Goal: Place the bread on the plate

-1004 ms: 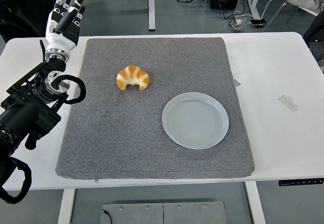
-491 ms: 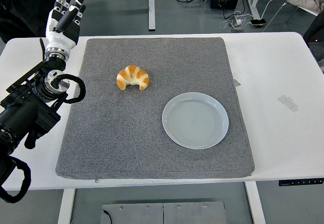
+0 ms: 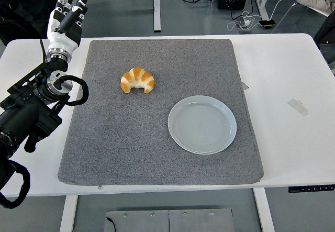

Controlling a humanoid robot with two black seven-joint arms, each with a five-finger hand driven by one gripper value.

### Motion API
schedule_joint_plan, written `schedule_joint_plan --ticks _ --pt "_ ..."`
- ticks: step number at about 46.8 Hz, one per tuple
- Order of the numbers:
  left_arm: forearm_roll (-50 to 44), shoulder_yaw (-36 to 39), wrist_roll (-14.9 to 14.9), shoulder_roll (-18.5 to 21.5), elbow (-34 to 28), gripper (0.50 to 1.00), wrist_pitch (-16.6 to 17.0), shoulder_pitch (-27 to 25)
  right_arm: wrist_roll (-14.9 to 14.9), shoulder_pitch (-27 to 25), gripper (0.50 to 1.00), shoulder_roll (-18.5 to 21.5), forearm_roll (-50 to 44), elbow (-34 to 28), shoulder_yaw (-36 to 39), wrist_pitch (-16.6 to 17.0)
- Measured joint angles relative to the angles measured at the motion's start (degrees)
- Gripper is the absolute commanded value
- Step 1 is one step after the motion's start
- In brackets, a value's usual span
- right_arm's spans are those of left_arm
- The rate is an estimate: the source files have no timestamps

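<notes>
progress: none | my left hand (image 3: 65,17) open, holding nothing | bread (image 3: 137,79) on mat, apart from plate (image 3: 202,124) | left: grasp, carry, place

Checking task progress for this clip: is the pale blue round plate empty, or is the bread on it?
Empty. The pale blue round plate shows only bare surface; the golden croissant lies on the grey mat, apart from it.

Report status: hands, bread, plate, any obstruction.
Left robot hand open, raised at the table's far left corner, holding nothing; right not in view. Croissant on grey mat, untouched. Plate empty, apart from it. Path between clear.
</notes>
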Motion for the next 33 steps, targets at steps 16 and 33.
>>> schedule_joint_plan --ticks 16,33 --pt "0.2 20.6 0.9 7.6 -8.4 0.972 10.6 -5.2 0.0 0.0 1.000 0.0 0.0 0.0 0.0 0.0" --pt "7.6 43.2 0.9 13.7 -18.5 0.974 15.7 -14.1 0.0 0.0 1.000 0.0 0.0 0.0 0.0 0.0"
